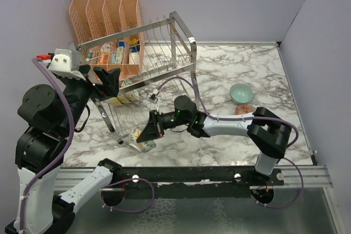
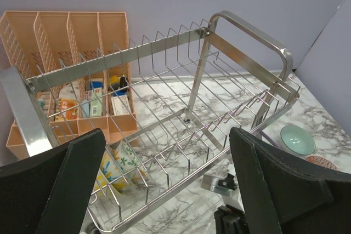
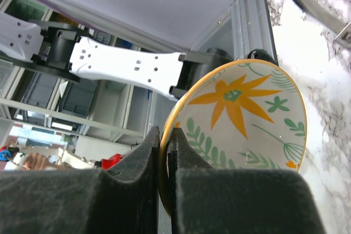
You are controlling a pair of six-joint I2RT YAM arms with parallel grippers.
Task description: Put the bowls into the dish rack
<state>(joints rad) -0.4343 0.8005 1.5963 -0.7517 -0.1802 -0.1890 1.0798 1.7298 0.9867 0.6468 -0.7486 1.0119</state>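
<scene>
The table (image 1: 247, 69) has a white, grey-veined marble-pattern surface, bounded by walls at the far side and both sides. A chrome wire dish rack (image 1: 174, 39) stands on the left half, and a peach plastic organizer (image 1: 104, 15) with upright compartments sits just behind it in the far left corner. Right of centre and well apart from the rack, a teal bowl (image 1: 241, 92) sits upright on the marble; a red-patterned bowl (image 1: 244, 110) lies just beside it on the near side, partly hidden by an arm.
</scene>
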